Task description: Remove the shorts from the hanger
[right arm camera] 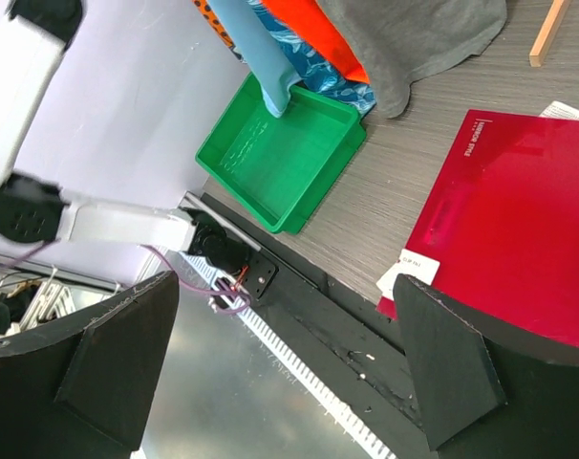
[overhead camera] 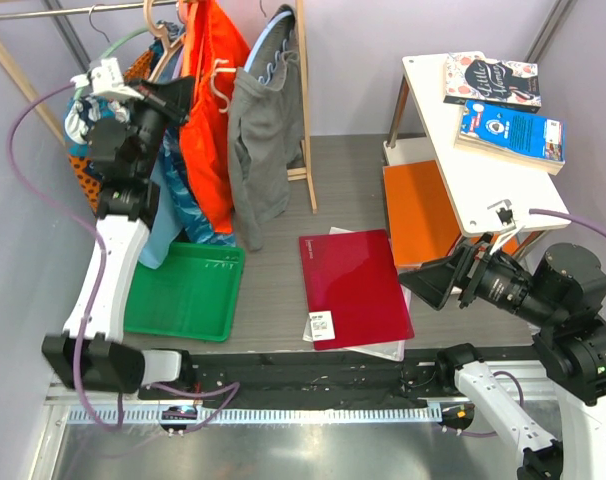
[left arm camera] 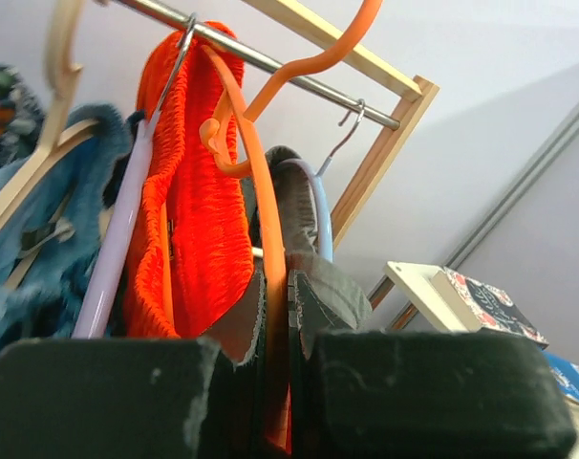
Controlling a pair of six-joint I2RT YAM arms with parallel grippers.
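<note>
The bright orange shorts (overhead camera: 208,130) hang from the rail at the back left, bunched at the waistband (left arm camera: 203,191). The thin orange hanger (left arm camera: 261,172) curves down past them. My left gripper (overhead camera: 178,97) is raised at the rack beside the shorts. In the left wrist view it (left arm camera: 278,287) is shut on the hanger's orange arm, which runs between its pads. My right gripper (overhead camera: 438,280) hovers open over the table's right side, far from the rack. Nothing sits between its fingers (right arm camera: 289,354).
Grey shorts (overhead camera: 263,140) hang right of the orange ones, blue garments (overhead camera: 173,200) to the left. A green tray (overhead camera: 183,290) lies below the rack, a red folder (overhead camera: 353,285) mid-table. A white side table (overhead camera: 463,150) carries books (overhead camera: 508,130). Wooden rack post (overhead camera: 305,100).
</note>
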